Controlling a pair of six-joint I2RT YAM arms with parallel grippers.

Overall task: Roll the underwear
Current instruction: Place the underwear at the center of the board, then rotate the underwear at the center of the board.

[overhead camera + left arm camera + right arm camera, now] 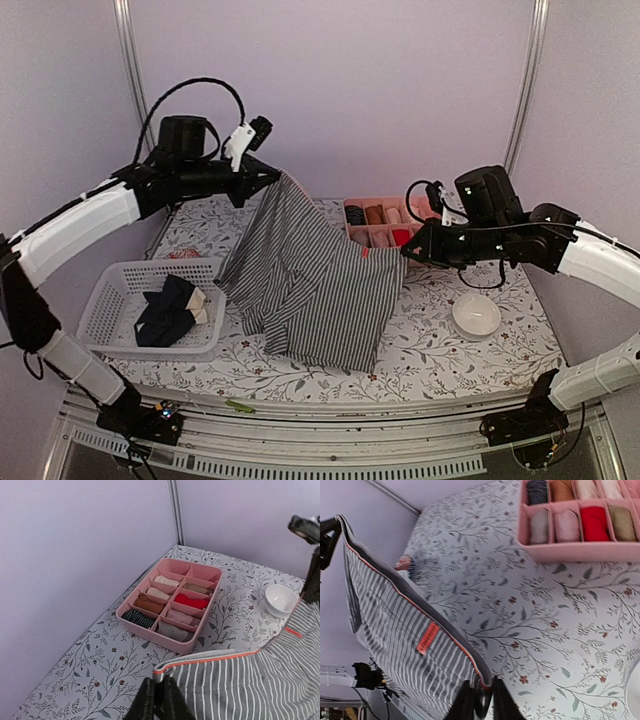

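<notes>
Before the pink divided plastic tray [150,635], left pincer [277,178] and right pincer [404,254] pinch the grey-and-white striped cloth underwear [310,275] taut.

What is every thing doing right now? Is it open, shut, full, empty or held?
Striped underwear: held up, spread between both claws.
Left claw: shut on the waistband.
Right claw: shut on the waistband.
Pink tray: most pockets hold rolled clothes, two end pockets empty.
Basket: holds black and cream clothes.
Bowl: upright, empty.
</notes>
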